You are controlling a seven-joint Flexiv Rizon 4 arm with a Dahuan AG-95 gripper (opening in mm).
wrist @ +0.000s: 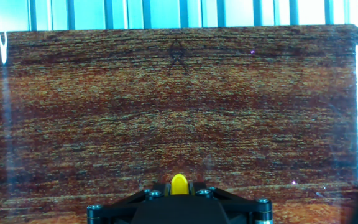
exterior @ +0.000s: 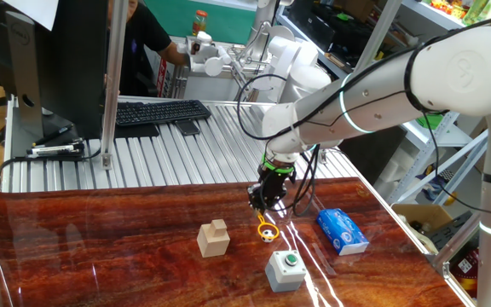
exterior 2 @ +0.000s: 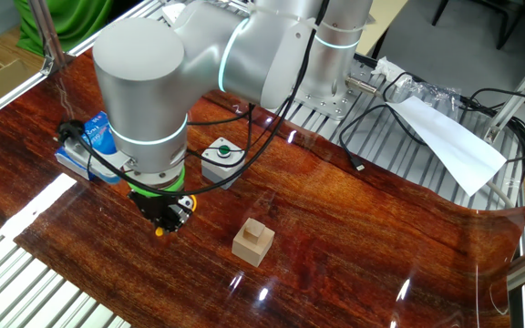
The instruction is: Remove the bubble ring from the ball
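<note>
The bubble ring is a small orange-yellow loop low over the wooden table, its short handle running up into my gripper. The tiny white and black ball shows inside the loop. The gripper is shut on the ring's handle. In the hand view the yellow handle end sits pinched between the jaws, and the ball is out of view. In the other fixed view the ball shows beside the gripper, and only a yellow bit of the ring shows.
A wooden block stands left of the ring. A grey box with a green button sits in front of it. A blue packet lies to the right. A keyboard lies beyond the table.
</note>
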